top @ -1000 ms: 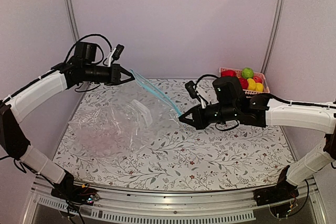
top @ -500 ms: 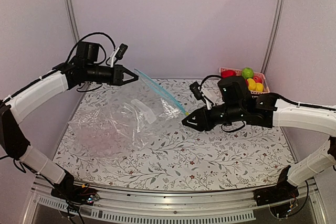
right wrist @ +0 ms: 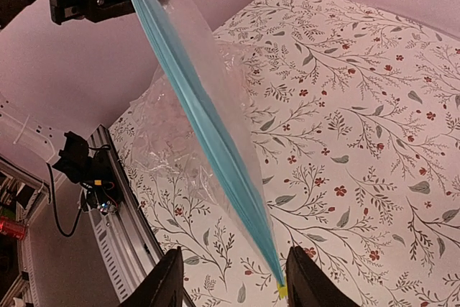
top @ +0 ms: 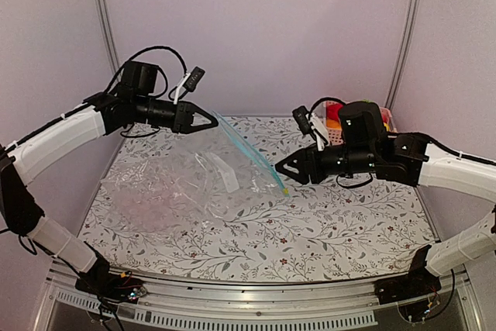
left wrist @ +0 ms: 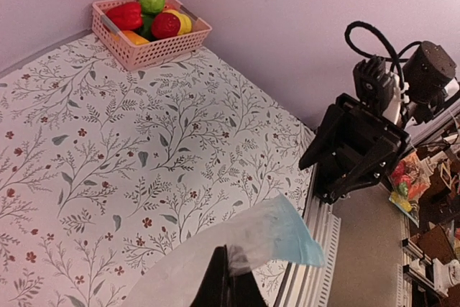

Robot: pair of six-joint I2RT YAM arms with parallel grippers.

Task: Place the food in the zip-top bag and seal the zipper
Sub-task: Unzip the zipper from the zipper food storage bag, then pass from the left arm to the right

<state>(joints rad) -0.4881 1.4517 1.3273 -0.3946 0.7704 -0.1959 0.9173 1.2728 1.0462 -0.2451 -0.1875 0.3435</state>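
Over rear-left of desk [top: 349, 226]: left tool [top: 210, 121] clamped on bag [top: 211, 162] corner; right tool [top: 280, 168] jaws apart, zipper [top: 249, 150] end loose beside it. Film looks light, limp, slippery; stiffer strip likely best pinch

The right gripper [top: 281, 168] spread its jaws, released the far end of the zipper [top: 249, 153] and drew back toward 3 o'clock, while the left gripper [top: 211, 122], pinching a corner of the zip-top bag [top: 167, 187], shifted toward 3 o'clock and the freed strip end sagged toward 5 o'clock.
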